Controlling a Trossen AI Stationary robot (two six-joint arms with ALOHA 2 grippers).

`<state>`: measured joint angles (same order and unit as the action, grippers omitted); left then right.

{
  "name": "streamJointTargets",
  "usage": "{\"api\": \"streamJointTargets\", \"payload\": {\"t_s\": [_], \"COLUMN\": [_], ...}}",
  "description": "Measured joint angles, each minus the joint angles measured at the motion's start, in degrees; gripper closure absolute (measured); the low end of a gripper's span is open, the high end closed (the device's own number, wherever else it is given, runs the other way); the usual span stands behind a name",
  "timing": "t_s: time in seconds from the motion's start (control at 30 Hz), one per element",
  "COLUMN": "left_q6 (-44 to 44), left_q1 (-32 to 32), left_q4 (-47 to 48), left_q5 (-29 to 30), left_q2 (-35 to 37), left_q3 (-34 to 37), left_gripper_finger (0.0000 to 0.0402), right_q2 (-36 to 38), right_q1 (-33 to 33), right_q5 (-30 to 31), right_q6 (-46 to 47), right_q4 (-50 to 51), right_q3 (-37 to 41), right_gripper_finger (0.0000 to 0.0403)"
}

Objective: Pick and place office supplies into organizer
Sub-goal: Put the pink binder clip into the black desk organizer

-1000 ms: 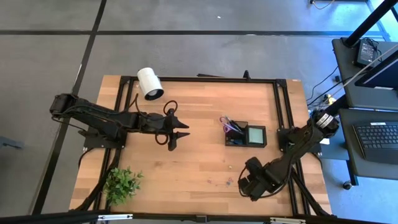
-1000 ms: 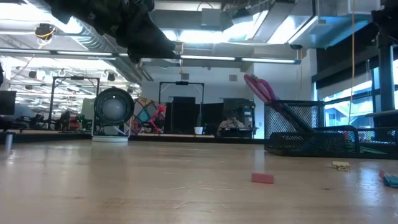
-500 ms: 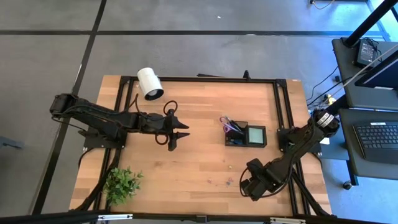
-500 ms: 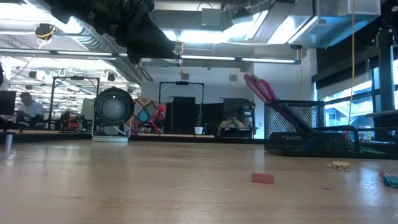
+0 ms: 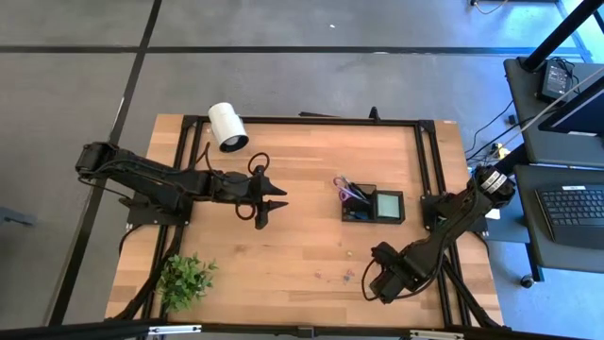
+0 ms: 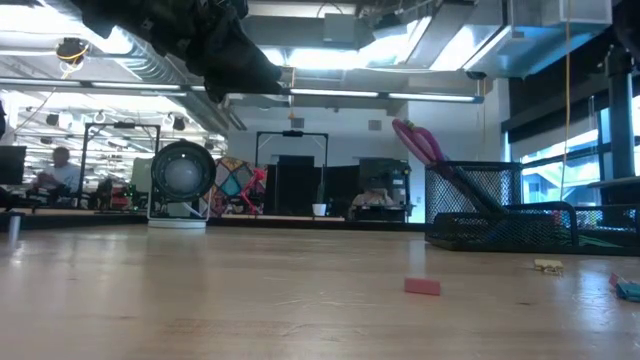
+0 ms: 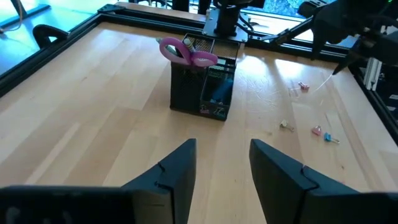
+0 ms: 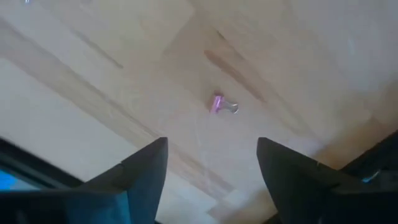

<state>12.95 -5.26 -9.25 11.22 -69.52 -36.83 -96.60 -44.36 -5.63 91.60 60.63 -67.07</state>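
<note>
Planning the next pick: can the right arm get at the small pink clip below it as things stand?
Probably yes. The right pincer hangs open above the pink clip, which lies alone on bare table with nothing around it. The left pincer waits far off.

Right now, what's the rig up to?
The right gripper hangs open over a small pink clip lying loose on the table, nothing held. The left gripper waits open mid-table. The black organizer already holds the purple-handled scissors; a few other clips lie loose.
</note>
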Motion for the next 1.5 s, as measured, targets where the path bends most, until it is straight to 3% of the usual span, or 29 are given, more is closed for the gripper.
{"api": "streamJointTargets", "payload": {"t_s": [0.2,0.4,0.73,1.5], "left_q6": [0.0,0.0,-0.2,1.5], "left_q1": [0.0,0.0,0.0,0.0], "left_q4": [0.0,0.0,0.0,0.3], "left_q5": [0.0,0.0,0.0,0.2], "left_q2": [0.0,0.0,0.0,0.0], "left_q3": [0.0,0.0,0.0,0.0], "left_gripper_finger": [0.0258,0.0258,0.0258,0.0258], "right_q2": [0.0,0.0,0.0,-0.1], "right_q1": [0.1,-0.3,-0.5,-2.0], "right_q5": [4.3,4.5,4.5,1.0], "right_q6": [-8.5,-27.7,-44.8,-55.7], "right_q4": [-1.7,-2.0,-2.9,-16.7], "right_q3": [0.0,0.0,0.0,12.8], "right_gripper_finger": [0.0151,0.0151,0.015,0.015]}}
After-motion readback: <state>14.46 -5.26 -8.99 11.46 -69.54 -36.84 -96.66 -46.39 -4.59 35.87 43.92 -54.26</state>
